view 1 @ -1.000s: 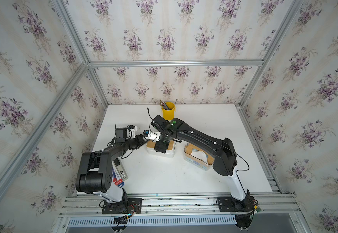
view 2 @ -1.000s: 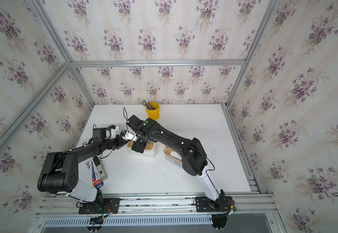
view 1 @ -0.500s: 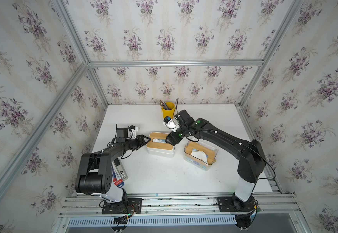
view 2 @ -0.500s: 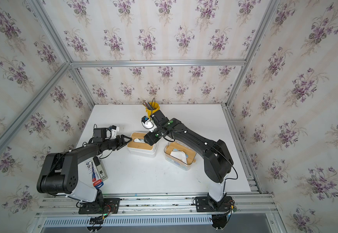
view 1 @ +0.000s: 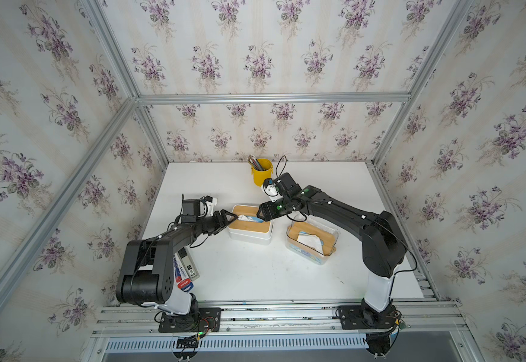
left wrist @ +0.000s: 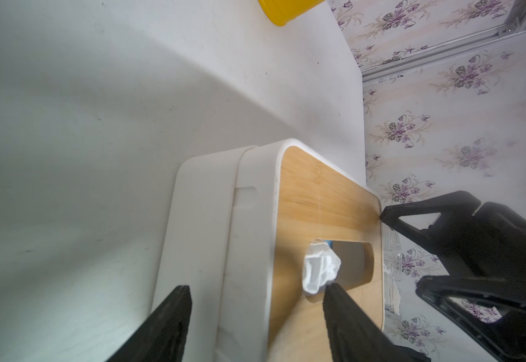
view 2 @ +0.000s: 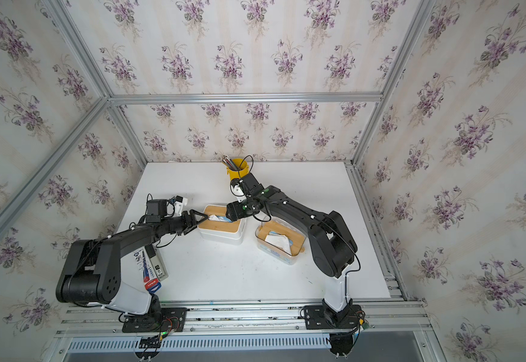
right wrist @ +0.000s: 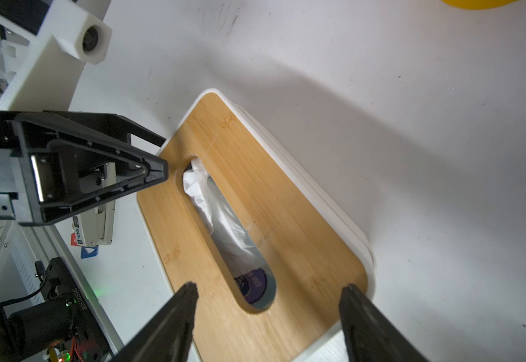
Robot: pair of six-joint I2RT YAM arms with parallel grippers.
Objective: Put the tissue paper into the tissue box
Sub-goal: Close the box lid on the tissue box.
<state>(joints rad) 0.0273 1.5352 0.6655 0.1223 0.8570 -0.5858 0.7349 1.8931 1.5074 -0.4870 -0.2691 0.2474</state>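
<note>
The tissue box (view 1: 249, 233) is white with a bamboo lid (right wrist: 302, 244) and stands mid-table in both top views (view 2: 220, 235). White tissue paper (right wrist: 199, 188) pokes out of the lid's slot at the end nearer my left arm (left wrist: 319, 271). My left gripper (view 1: 228, 216) is open at that end (left wrist: 257, 290), one finger beside the box wall and one over the lid by the tissue. My right gripper (view 1: 263, 214) is open above the opposite end of the lid (right wrist: 270, 287), with nothing between its fingers.
A clear container (view 1: 311, 241) with a bamboo lid and tissue stands to the right of the box. A yellow pencil cup (view 1: 261, 170) is at the back. A remote and flat packets (view 1: 186, 269) lie beside the left arm's base.
My right gripper has swung from over the box's left end, next to the left gripper, back to the right end. The left jaws have opened wider.
</note>
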